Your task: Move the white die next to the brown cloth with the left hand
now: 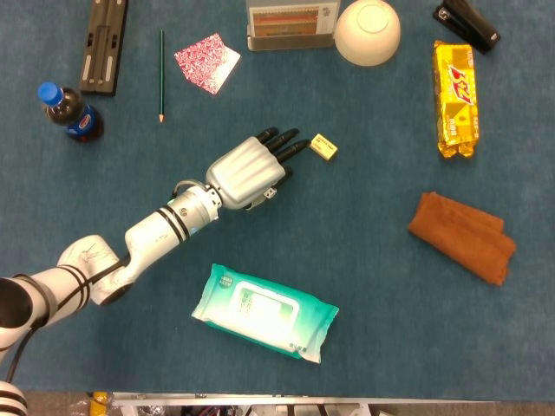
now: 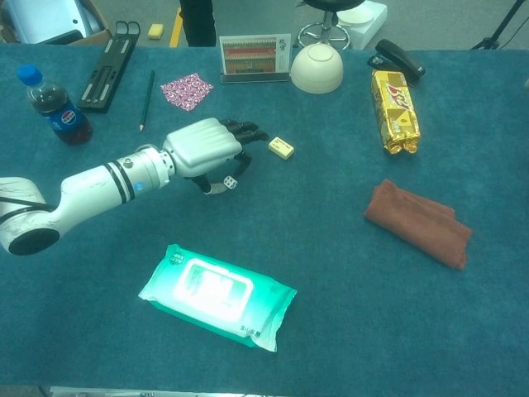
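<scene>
The white die [image 2: 229, 182] sits low over the blue tabletop under my left hand [image 2: 205, 147], tilted and pressed between the thumb and the dark fingertips [image 2: 250, 132]. In the head view only a sliver of the die [image 1: 270, 192] peeks out beneath the left hand [image 1: 245, 171]. The brown cloth [image 1: 461, 236] lies folded far to the right, also seen in the chest view as the brown cloth [image 2: 417, 222], well apart from the hand. My right hand is out of both views.
A small yellow eraser [image 1: 323, 146] lies just past the fingertips. A green wet-wipes pack [image 1: 264, 312] is at the front. A white bowl [image 1: 368, 32], card stand [image 1: 290, 23], yellow snack bar [image 1: 456, 87], stapler [image 1: 466, 22], patterned paper [image 1: 206, 61], pencil [image 1: 161, 74] and cola bottle [image 1: 69, 111] line the back.
</scene>
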Motion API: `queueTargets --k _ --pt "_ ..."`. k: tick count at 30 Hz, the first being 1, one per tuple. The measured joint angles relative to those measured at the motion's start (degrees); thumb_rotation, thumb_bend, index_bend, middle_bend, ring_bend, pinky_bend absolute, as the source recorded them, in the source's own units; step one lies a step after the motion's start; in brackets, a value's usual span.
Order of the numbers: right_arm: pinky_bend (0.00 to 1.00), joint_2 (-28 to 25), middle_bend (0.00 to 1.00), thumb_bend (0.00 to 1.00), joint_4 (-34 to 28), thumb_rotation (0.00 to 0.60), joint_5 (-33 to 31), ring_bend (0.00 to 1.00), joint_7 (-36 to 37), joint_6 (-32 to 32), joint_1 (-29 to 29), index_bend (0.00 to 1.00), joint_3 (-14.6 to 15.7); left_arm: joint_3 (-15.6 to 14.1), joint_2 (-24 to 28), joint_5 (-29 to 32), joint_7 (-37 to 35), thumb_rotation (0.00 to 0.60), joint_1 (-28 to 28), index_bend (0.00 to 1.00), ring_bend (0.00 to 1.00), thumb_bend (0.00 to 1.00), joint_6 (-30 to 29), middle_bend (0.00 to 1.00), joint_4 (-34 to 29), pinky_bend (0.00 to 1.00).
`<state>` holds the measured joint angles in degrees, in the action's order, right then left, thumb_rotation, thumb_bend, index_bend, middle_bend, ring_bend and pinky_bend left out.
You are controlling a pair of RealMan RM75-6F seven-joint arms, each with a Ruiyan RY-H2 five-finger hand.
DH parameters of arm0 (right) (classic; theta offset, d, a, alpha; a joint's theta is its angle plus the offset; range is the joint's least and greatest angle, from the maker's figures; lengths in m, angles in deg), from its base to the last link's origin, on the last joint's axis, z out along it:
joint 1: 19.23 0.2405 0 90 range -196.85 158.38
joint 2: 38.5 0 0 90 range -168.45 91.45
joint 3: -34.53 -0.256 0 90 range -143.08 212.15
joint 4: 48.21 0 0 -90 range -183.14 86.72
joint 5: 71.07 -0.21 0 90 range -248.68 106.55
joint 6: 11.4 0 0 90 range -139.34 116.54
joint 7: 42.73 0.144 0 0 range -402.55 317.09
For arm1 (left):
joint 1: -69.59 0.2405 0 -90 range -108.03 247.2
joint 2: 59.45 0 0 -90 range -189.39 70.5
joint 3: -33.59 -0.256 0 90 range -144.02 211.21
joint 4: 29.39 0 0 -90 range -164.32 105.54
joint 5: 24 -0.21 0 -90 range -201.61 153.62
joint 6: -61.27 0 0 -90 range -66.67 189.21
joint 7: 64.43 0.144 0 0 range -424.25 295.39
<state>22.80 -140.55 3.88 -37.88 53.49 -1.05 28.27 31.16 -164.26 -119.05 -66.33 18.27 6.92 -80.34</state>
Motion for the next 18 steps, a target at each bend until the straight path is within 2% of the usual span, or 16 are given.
queueTargets --k 18 --pt "0.39 1.0 0.36 0.01 0.8 0.6 0.28 0.28 0.85 0.06 -0.03 0.38 -0.08 1.42 8.22 1.68 4.45 0.6 3.05 0.54 0.01 0.26 -4.87 0.08 -11.24 0.18"
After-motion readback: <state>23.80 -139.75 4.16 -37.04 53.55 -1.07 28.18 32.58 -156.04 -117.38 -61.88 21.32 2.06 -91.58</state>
